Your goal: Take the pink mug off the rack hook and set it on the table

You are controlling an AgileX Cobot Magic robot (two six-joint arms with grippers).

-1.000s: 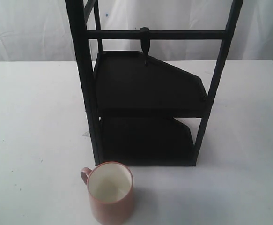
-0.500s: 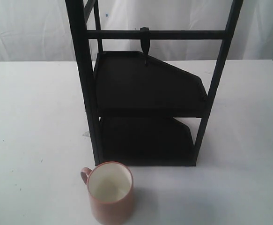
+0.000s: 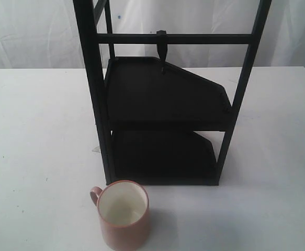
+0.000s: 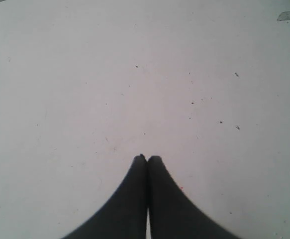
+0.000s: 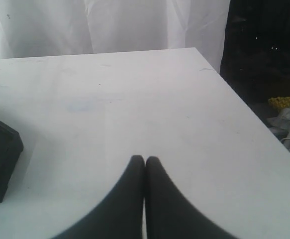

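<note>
Currently one pink mug [image 3: 123, 217] stands on the table [image 3: 37, 130]; two end effectors [image 4: 146, 158] [image 5: 145, 158] closed, empty.

Top of rack [image 3: 97, 104] off-frame

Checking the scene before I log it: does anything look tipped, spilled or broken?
Nothing stands out. The salmon-pink ceramic mug stands upright and empty on the matte white table, by the tall black frame rack, whose short black hook hangs bare.
</note>
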